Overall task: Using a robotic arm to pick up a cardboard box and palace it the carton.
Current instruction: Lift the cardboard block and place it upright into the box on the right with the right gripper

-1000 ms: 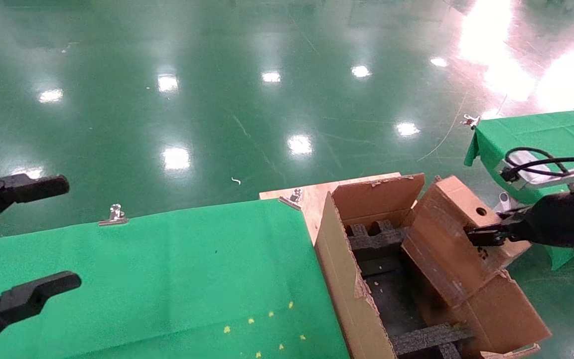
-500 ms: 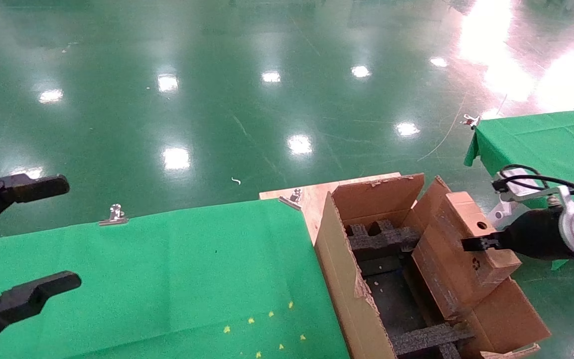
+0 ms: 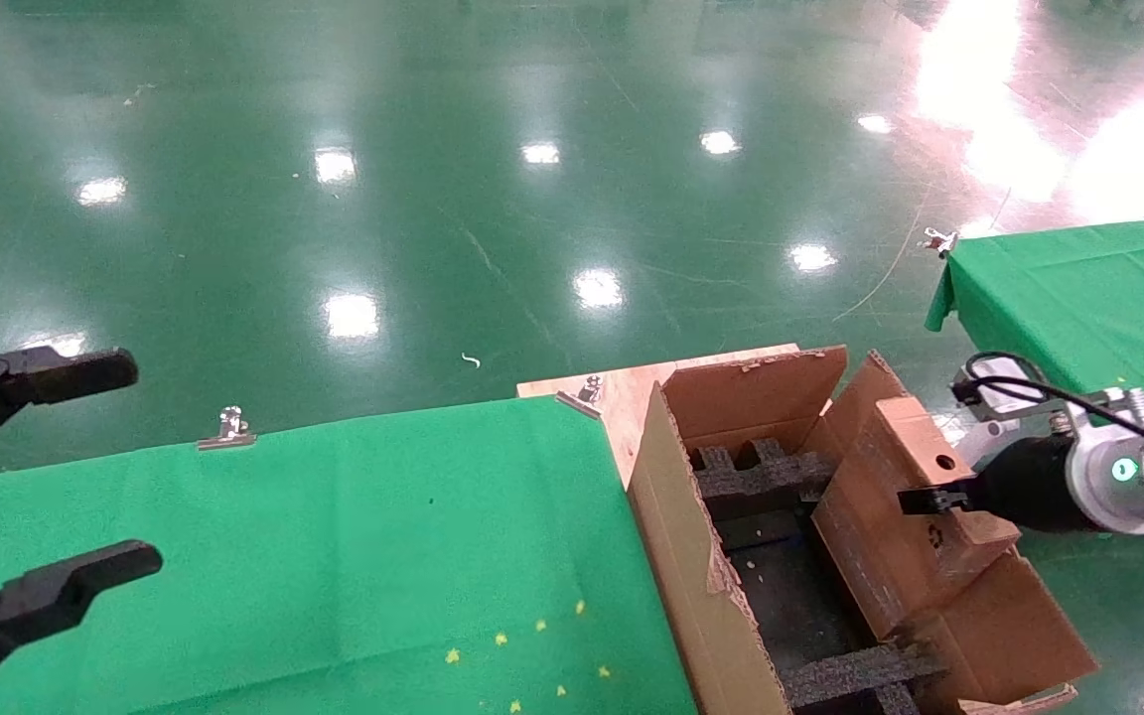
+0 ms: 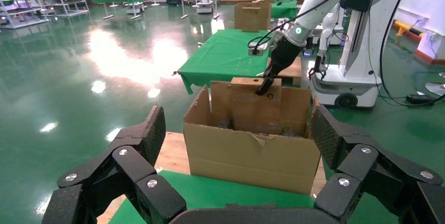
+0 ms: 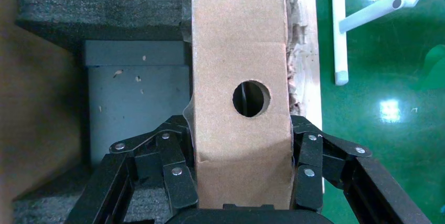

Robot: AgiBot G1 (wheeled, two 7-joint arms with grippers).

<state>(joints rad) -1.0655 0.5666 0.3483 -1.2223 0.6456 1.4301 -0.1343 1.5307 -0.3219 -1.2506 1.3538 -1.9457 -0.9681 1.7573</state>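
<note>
Right gripper point(image 5: 242, 182) fingers pinch the cardboard box point(image 5: 240, 77) between them — upright, likely to slot into the carton point(image 3: 691, 556) beneath; left gripper point(image 4: 236, 182) idles, fingers spread.

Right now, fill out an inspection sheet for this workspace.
Surface: green cloth table, held by metal clips.
Job's things: cardboard box tilted, lower end inside the carton, between black foam inserts.
Clutter: yellow specks on the cloth.
Grippers: right gripper shut on the box; left gripper open, idle over the table's left edge.
Cables: black cable looped on the right wrist.
Surroundings: glossy green floor, second green table.
</note>
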